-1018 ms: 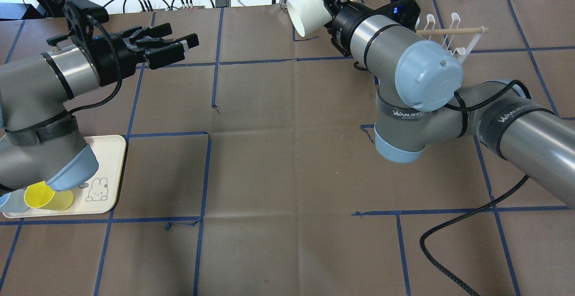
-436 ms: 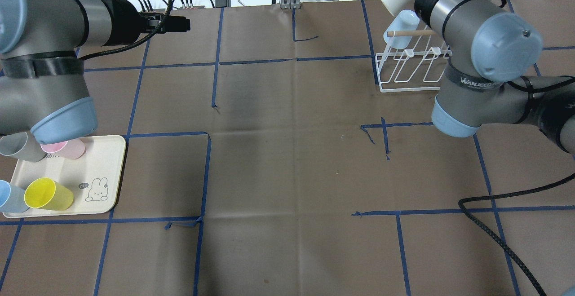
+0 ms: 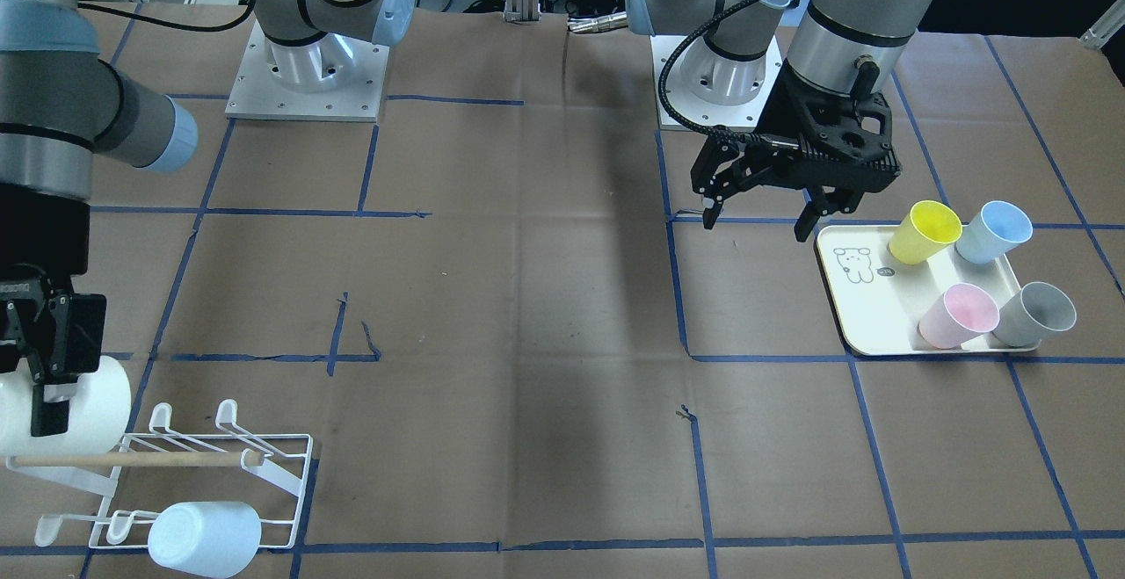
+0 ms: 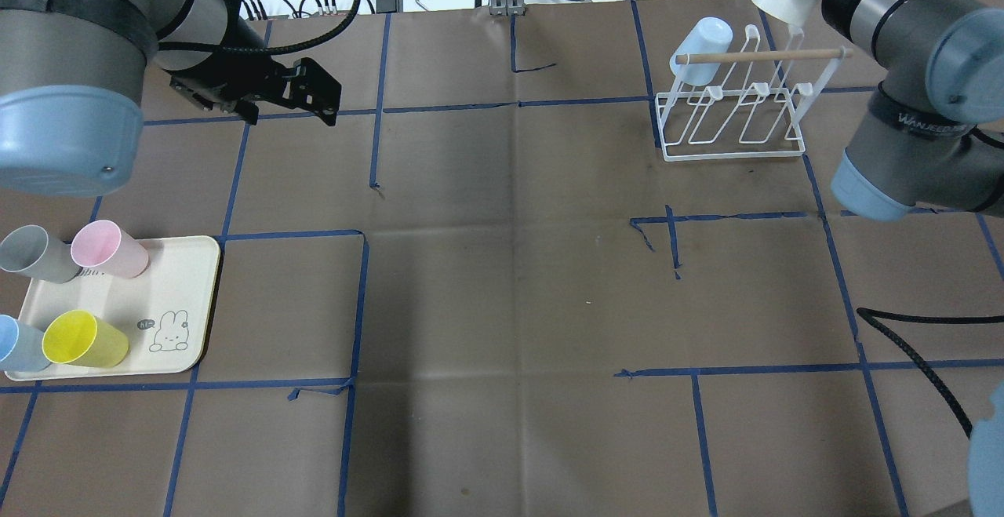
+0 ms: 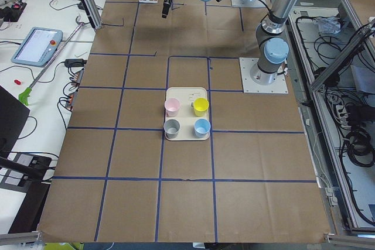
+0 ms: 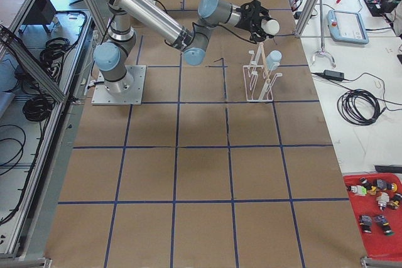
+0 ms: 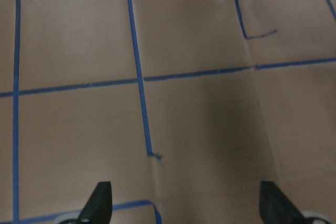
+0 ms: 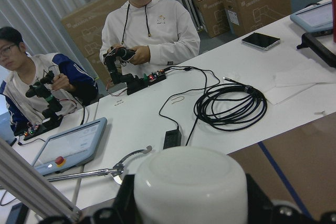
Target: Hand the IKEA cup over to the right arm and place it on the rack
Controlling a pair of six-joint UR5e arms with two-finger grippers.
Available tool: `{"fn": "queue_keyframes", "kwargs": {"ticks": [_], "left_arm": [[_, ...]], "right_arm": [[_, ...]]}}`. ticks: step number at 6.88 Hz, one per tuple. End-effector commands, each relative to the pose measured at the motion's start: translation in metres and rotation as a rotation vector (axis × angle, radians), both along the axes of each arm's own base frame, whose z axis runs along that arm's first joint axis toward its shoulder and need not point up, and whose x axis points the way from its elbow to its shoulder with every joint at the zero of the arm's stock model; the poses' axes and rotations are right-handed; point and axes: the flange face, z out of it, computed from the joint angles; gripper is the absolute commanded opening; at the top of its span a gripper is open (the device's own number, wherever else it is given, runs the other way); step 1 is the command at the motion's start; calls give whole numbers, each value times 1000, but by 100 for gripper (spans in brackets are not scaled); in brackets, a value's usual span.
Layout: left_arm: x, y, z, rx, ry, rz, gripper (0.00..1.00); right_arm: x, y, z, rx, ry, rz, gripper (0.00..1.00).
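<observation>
Cream tray (image 5: 179,93) sits mid-table with 4 cups on it (pink cup (image 5: 172,108), yellow cup (image 5: 201,106), grey cup (image 5: 171,127), blue cup (image 5: 202,127)), left gripper (image 5: 167,11) hangs well beyond.

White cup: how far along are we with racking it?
Handover looks done: the white cup sits in the right gripper's jaws; the left gripper is open and empty. In hand: cup held close by the rack. Left: seat it there near the blue cup.
</observation>
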Motion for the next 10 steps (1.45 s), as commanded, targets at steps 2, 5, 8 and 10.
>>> {"fn": "queue_keyframes", "kwargs": {"ticks": [2, 5, 8, 10], "left_arm": [[9, 40, 15, 128, -30, 33, 99], [30, 36, 14, 126, -28, 67, 99], [27, 31, 19, 118, -27, 75, 99], [28, 30, 15, 127, -92, 75, 99]], "right_arm": [[-35, -61, -20, -20, 327, 110, 10], [-41, -80, -62, -40, 375, 120, 9], [-44, -76, -88, 1, 352, 132, 10], [-45, -75, -94, 13, 346, 132, 10]]}}
